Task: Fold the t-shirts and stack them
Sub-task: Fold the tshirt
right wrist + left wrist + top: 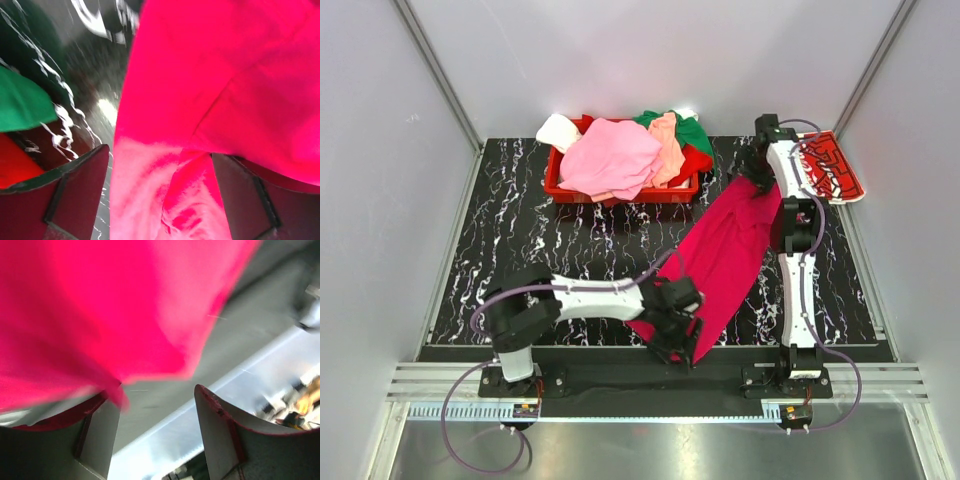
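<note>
We note a black, white-veined desk [580, 250] between grey walls [380, 150]. Left claw [155, 392] stands part open and right claw [159, 152] spread wide at the magenta tee [725, 250]. Red tee [835, 165] script: unreadable.

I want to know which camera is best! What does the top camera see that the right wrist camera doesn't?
Only top: the left arm, the red basket, the pink t-shirt in it, a red-and-white shirt far right. Only right wrist: the right end effector up close, cloth between its spread fingers. Both: the magenta t-shirt, a green t-shirt, the marbled table.
</note>
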Robot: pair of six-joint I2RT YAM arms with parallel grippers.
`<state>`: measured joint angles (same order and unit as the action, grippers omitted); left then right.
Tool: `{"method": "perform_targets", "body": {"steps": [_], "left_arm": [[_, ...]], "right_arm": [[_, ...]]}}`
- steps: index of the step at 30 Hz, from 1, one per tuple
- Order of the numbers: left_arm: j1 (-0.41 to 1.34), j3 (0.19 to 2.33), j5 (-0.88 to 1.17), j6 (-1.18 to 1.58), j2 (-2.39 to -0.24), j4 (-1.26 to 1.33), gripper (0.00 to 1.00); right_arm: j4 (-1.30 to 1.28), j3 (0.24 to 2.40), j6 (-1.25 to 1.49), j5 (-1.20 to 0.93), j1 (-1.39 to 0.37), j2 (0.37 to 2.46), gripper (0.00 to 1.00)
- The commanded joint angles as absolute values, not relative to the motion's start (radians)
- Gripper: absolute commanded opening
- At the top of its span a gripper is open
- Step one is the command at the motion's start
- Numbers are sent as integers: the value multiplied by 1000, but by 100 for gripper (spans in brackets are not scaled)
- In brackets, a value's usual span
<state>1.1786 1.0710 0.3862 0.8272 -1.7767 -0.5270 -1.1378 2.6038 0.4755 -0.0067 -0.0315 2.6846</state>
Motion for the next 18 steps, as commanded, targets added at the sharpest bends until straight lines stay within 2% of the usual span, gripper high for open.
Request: {"method": "perform_targets", "body": {"steps": [1,3,9,12,14,18], "left_arm": [[1252,1222,460,919,-1784,-556,64],[1258,1287,443,908,-1766,-595,65],[1211,1498,296,779,-1655,-911,69],[1128,1523,224,707,-1585,-1003,71],[1025,1471,207,654,-1537,-1012,71],[896,1359,158,545,-1509,-918,68]], "right_arm": [[-974,2608,382,-167,35,2706,92],[-971,2622,370,-306,35,2674,95],[-969,2497,370,-437,34,2455,100],[-1040,2445,370,-410,29,2343,100],[-1052,2334,374,-374,26,2222,100],[-1028,2087,376,-118,28,2025,100]]}}
